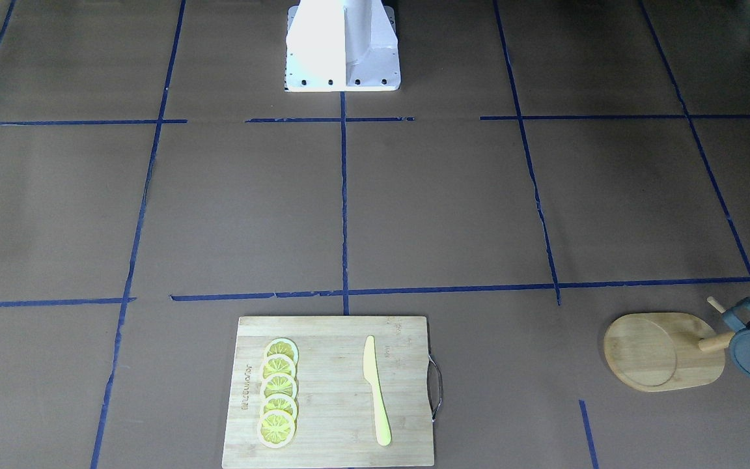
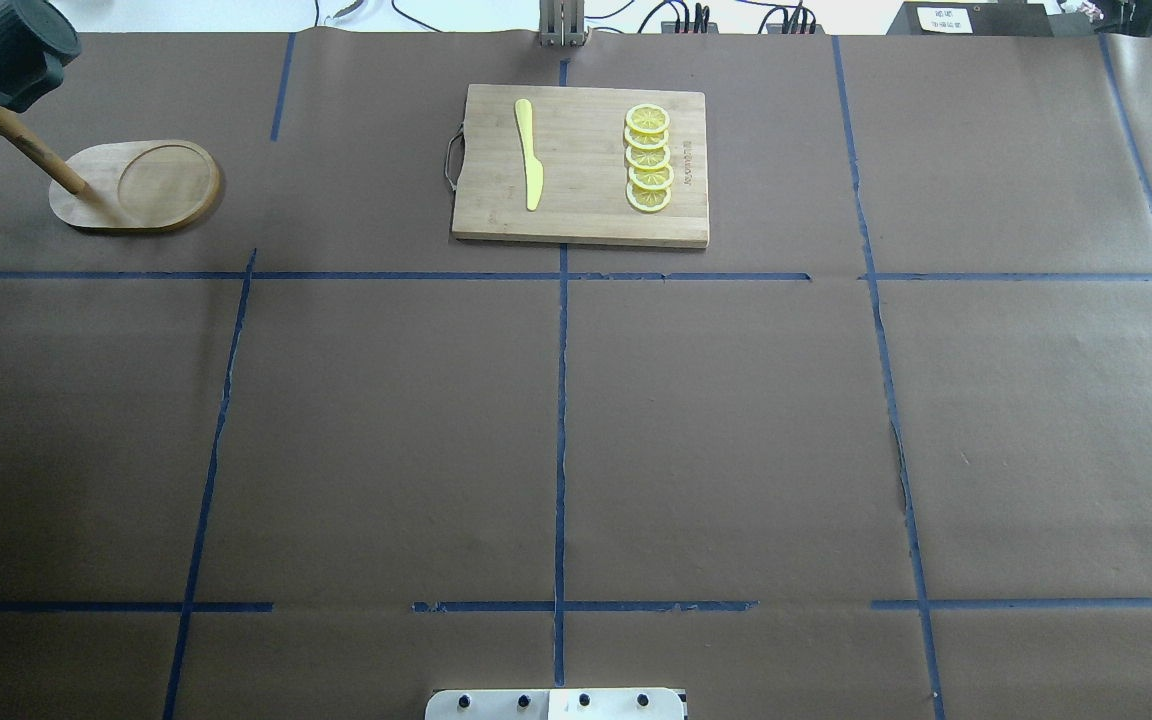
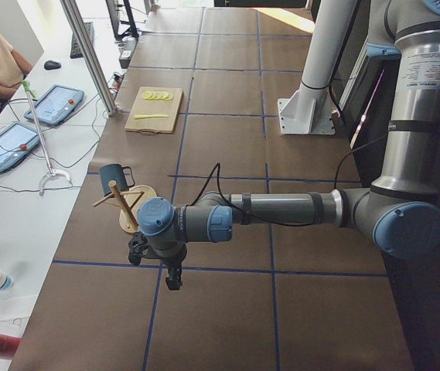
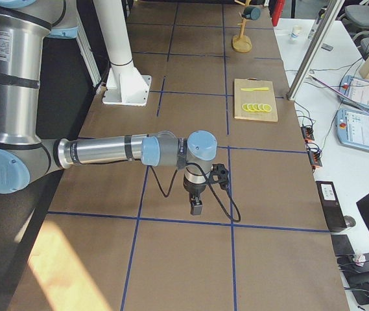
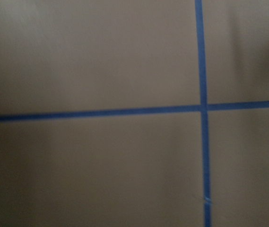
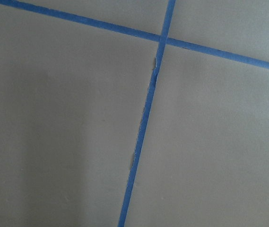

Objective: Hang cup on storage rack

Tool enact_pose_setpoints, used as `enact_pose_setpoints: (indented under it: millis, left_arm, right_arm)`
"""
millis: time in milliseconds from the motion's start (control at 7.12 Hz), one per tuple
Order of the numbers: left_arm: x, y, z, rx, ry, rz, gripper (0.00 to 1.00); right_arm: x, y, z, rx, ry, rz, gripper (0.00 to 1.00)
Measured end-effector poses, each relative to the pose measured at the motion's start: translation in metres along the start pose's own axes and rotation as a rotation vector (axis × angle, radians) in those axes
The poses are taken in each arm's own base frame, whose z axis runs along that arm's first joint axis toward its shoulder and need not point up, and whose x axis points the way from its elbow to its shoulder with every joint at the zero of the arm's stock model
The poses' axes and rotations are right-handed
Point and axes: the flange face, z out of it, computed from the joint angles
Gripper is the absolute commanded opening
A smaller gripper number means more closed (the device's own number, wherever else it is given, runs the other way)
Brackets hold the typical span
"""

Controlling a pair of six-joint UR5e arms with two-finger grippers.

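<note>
Left gripper pointed down over the brown table cover. It showed only in the side view, so I can't tell if it was clenched or released. Right gripper was the same: pointing down, side view only, grip state can't be told. Both wrist views showed just cover and blue tape lines. Both grippers were well apart from the cup. The cup was off the table, up on the storage rack at the top of the post, with its handle at a peg. In the overhead view the rack sat at 10 o'clock from table centre, and the cup at 10 o'clock from the rack's oval base. The cutting board was at 12 o'clock from centre, well apart from the rack. A yellow knife lay on the board's 9 o'clock half, and five lemon slices in a row on its 3 o'clock half.
</note>
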Motion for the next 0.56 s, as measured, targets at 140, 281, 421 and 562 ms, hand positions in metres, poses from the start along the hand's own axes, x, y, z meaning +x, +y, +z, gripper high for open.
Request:
enact_pose_setpoints:
  millis: [140,281,421,562]
  left_arm:
    - [0.004,0.014,-0.003,-0.007,0.007,-0.008,1.0]
    - [0.007,0.027,-0.007,-0.001,0.009,0.0,1.0]
    - [0.01,0.032,-0.01,0.007,0.007,0.008,1.0]
    - [0.012,0.034,-0.012,0.011,0.006,0.014,1.0]
  right_arm:
    - [0.0,0.0,0.0,0.0,0.0,0.001,1.0]
    - [0.001,0.0,0.001,-0.001,0.0,0.003,1.0]
    - [0.001,0.0,0.001,-0.002,0.0,0.004,1.0]
    - [0.001,0.0,0.001,-0.003,0.0,0.006,1.0]
